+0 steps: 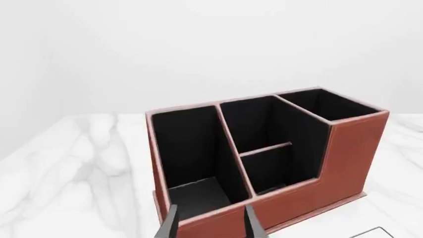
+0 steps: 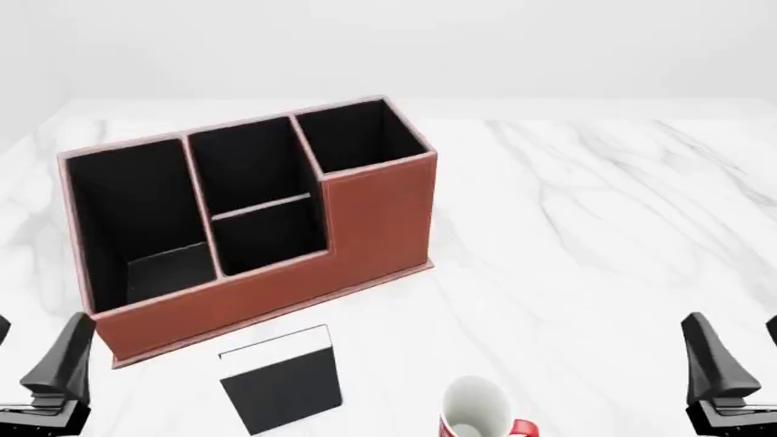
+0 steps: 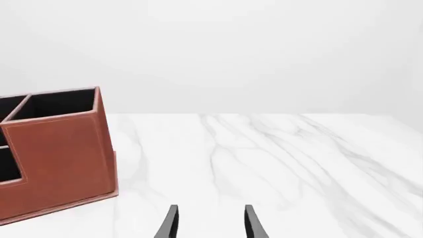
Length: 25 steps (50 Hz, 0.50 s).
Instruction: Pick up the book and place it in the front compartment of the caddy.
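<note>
A white marble table [image 2: 583, 209] fills the front view, seen from above and slightly behind two robot arms. At the far left, low in the view, the left gripper [image 1: 210, 223] sits near the table's near edge. In its own wrist view its two dark fingers stand apart with nothing between them, so it is open and empty, pointing toward the caddy.

Just beyond it stands the caddy [image 2: 364, 228], a reddish-brown leather-look organiser with pale stitched edges and black lining. It sits on the left half of the table, turned at an angle. It has four compartments: a wide tall one at its left end, two smaller ones in the middle split by a low divider, and a tall one at its right end. A dark flat shape lies at the bottom of the left compartment; whether it is an object or just the lining cannot be told.

In front of the caddy, close to its low front wall but not touching it, the book [image 2: 286, 382] stands upright on the table, black cover facing away from the caddy, its white page edge on top.

To the right of the book, near the bottom edge, stands a white mug [image 2: 476, 410] with a red handle.

At the far right, the right gripper [image 3: 210, 223] rests low over bare marble, well apart from everything. Its fingers are spread and hold nothing.
</note>
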{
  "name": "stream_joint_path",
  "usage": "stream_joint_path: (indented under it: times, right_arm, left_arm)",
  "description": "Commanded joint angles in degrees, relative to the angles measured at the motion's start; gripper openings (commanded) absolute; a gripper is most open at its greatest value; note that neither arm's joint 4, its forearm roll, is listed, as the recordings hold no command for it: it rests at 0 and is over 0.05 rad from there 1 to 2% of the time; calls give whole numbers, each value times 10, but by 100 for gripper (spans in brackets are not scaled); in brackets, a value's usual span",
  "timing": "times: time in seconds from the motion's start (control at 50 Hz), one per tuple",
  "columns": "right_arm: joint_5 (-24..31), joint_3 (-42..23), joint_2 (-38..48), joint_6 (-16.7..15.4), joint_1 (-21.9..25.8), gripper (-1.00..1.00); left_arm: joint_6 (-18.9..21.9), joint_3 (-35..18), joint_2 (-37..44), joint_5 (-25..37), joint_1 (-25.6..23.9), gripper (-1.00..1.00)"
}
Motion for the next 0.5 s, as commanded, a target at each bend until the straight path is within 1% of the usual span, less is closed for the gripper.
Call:
stream_joint_path:
  times: [0.02,0.32,0.34,0.36,0.38,0.4,0.42,0.44,0.46,0.5]
  right_arm:
    - [-2,-2,4,-1,0,100]
    - [-6,-2,8,-1,0,100]
    - [-5,-1,7,-8,0,100]
    - [-6,-2,8,-1,0,100]
    - [-6,-2,8,-1,0,100]
    - [-6,-2,8,-1,0,100]
    - [-6,-2,8,-1,0,100]
    - [-7,-2,8,-1,0,100]
    - [-7,-1,9,-1,0,100]
    - [-8,-1,9,-1,0,100]
  left_arm:
    - [1,-5,3,1,0,100]
    - [2,-9,3,5,0,100]
    - [0,1,-2,0,0,100]
    - [3,-9,3,5,0,100]
    - [3,-10,8,2,-2,100]
    - [-2,-7,61,-31,8,100]
    - [-7,-5,104,-63,8,100]
    - [8,-7,131,-85,-14,100]
    - [15,-8,116,-80,-37,100]
    - [-3,-4,102,-76,-57,100]
